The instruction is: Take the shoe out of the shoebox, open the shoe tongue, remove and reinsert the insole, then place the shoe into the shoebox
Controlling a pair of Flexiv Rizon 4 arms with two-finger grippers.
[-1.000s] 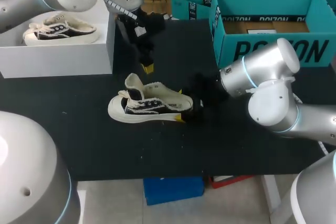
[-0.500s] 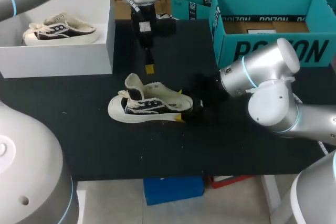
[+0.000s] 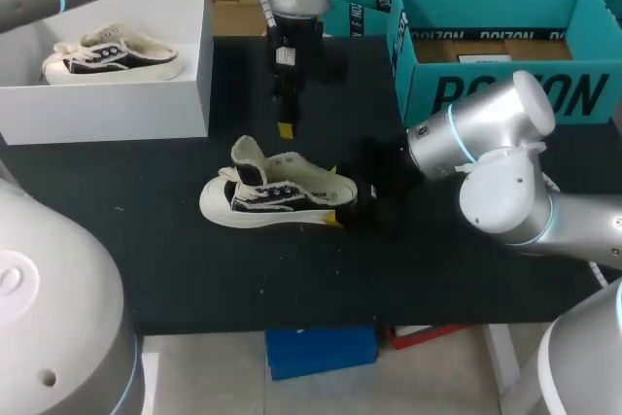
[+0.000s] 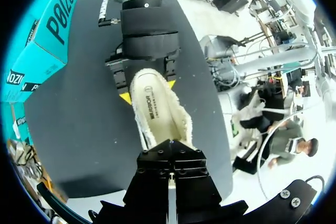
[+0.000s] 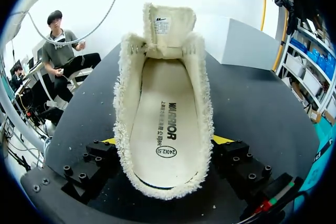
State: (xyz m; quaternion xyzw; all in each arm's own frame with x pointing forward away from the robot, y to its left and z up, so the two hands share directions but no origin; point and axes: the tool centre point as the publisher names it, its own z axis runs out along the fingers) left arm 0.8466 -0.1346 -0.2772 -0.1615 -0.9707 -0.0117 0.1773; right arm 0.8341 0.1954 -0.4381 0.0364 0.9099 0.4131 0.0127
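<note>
- The shoe (image 3: 277, 191) lies on its sole at the middle of the dark surface (image 3: 146, 240), toe toward the frame's left. It is outside both the white box (image 3: 107, 109) at upper left and the teal box (image 3: 505, 55) at upper right.
- The right claw (image 3: 336, 195) clamps the heel end, one yellow tip against each side. In its wrist view the heel sits squarely between the fingers.
- The left claw (image 3: 285, 128) hangs above and behind the shoe, apart from it. Its fingers look pressed together, with nothing in them.
- The shoe looks light, with a soft canvas upper and fleecy collar that would likely crush under a hard squeeze. The rubber sole is probably the stiffest part, so the grip low at the heel seems sound.
- The tongue (image 5: 169, 24) stands upright at the far end of the opening. It looks limp and easy to fold.
- The insole (image 5: 163, 129) lies flat inside and is probably thin and floppy. Its heel edge, near the right claw, seems the best place to pinch.
- There is print on the insole, a small label (image 5: 161, 24) on the tongue and lettering on the teal box; none is read off here.
- A second shoe (image 3: 112, 55) rests in the white box.
</note>
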